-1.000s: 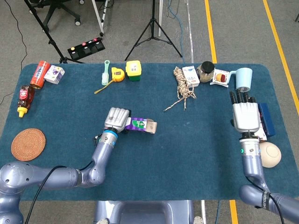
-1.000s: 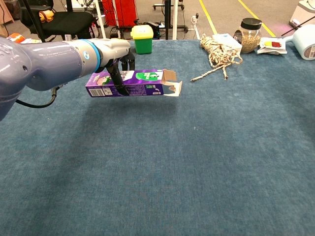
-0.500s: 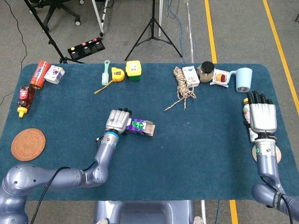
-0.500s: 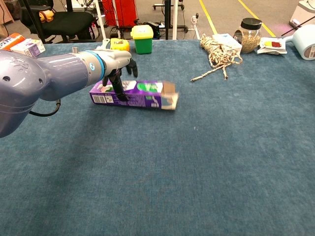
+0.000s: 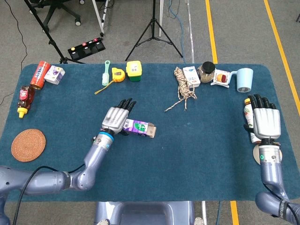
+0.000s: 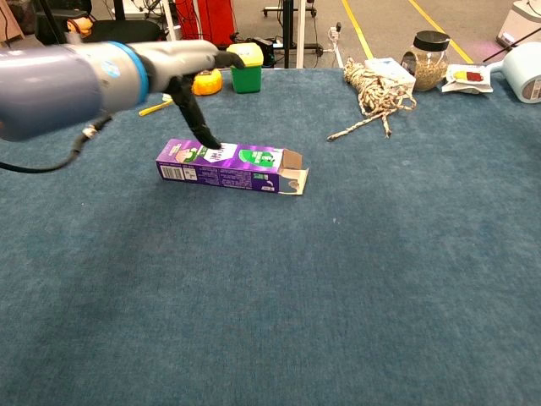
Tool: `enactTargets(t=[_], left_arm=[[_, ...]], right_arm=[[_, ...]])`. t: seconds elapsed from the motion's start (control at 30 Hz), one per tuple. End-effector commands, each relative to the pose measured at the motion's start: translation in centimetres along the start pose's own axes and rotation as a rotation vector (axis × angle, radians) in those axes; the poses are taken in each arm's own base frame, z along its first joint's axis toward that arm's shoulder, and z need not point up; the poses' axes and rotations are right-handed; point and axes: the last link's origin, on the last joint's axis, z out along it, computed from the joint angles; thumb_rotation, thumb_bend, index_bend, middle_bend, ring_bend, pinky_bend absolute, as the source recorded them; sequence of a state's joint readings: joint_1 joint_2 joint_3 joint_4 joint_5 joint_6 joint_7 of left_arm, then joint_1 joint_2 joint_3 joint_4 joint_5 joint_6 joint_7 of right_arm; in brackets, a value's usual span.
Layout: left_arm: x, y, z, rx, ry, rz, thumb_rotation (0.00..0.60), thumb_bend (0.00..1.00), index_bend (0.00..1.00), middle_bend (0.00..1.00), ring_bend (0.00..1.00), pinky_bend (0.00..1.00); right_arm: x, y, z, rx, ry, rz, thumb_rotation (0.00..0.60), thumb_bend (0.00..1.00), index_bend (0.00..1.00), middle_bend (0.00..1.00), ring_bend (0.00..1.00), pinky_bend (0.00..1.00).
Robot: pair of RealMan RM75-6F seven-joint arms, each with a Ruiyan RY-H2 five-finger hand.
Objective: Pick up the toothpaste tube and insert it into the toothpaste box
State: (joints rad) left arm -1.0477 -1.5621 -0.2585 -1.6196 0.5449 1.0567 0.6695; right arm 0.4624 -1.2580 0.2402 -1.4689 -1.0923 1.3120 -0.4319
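The toothpaste box point(image 5: 138, 127) in the head view lies flat on the blue table point(image 5: 197, 150), just beside and partly under the left hand point(image 5: 116, 119), its open end pointing away from that hand toward the table's middle. The left hand hovers with its fingers stretched out and apart, gripping nothing. Far off by the opposite table edge, the right hand point(image 5: 265, 123) is spread flat, palm down, fingers apart and empty; a bottle point(image 5: 249, 123) peeks out along its inner side, mostly hidden beneath it. Beyond the right hand's fingertips stands a light blue cup point(image 5: 244, 79).

In the chest view the box point(image 6: 230, 166) rests flat on the cloth, end flaps point(image 6: 293, 176) folded open. The left hand point(image 6: 191, 80) is above the box, one dark fingertip point(image 6: 207, 139) reaching down to its top face; whether it touches cannot be told. The right hand is out of this view.
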Motion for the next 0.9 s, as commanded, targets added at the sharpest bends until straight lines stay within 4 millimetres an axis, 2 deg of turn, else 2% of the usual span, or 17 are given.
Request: enactTargets(t=[0.03, 0.1, 0.27, 0.4, 0.47, 0.5, 0.7, 0.9], left_arm=[[2.8, -3.7, -4.1, 0.003, 0.049, 0.013, 0.6, 0.04, 0.0, 0.0, 0.0, 0.29], [3.7, -5.8, -6.2, 0.021, 0.077, 0.029, 0.6, 0.03, 0.0, 0.0, 0.0, 0.27], [4.6, -10.5, -11.7, 0.092, 0.089, -0.004, 0.6, 0.03, 0.0, 0.0, 0.0, 0.26], [3.6, -14.9, -16.9, 0.154, 0.1, -0.012, 0.6, 0.03, 0.0, 0.0, 0.0, 0.26], [3.1, -16.2, -18.7, 0.167, 0.107, -0.02, 0.6, 0.03, 0.0, 0.0, 0.0, 0.25], [2.7, -17.3, -20.2, 0.186, 0.12, -0.032, 0.6, 0.03, 0.0, 0.0, 0.0, 0.25], [0.6, -20.5, -25.5, 0.237, 0.214, -0.116, 0.6, 0.03, 0.0, 0.0, 0.0, 0.22], [-1.0, -22.2, -29.6, 0.296, 0.306, -0.131, 0.6, 0.03, 0.0, 0.0, 0.0, 0.21]], right_arm=[[0.6, 0.4, -1.4, 0.016, 0.0, 0.037, 0.6, 0.06, 0.13, 0.14, 0.15, 0.29], [0.9, 0.5, -2.2, 0.027, 0.0, 0.069, 0.6, 0.01, 0.13, 0.13, 0.12, 0.28], [0.9, 1.2, -3.9, 0.029, -0.004, 0.177, 0.6, 0.0, 0.15, 0.12, 0.1, 0.25], [0.7, 2.1, -5.5, 0.032, -0.022, 0.256, 0.6, 0.0, 0.18, 0.12, 0.09, 0.21], [0.6, 2.1, -6.2, 0.055, -0.041, 0.29, 0.6, 0.0, 0.19, 0.12, 0.08, 0.2], [0.4, 2.0, -6.8, 0.089, -0.072, 0.329, 0.6, 0.0, 0.19, 0.11, 0.07, 0.18], [0.6, 2.6, -8.9, 0.105, -0.061, 0.382, 0.6, 0.0, 0.2, 0.1, 0.05, 0.15], [1.3, 2.8, -11.7, 0.101, -0.012, 0.355, 0.6, 0.0, 0.2, 0.08, 0.04, 0.07]])
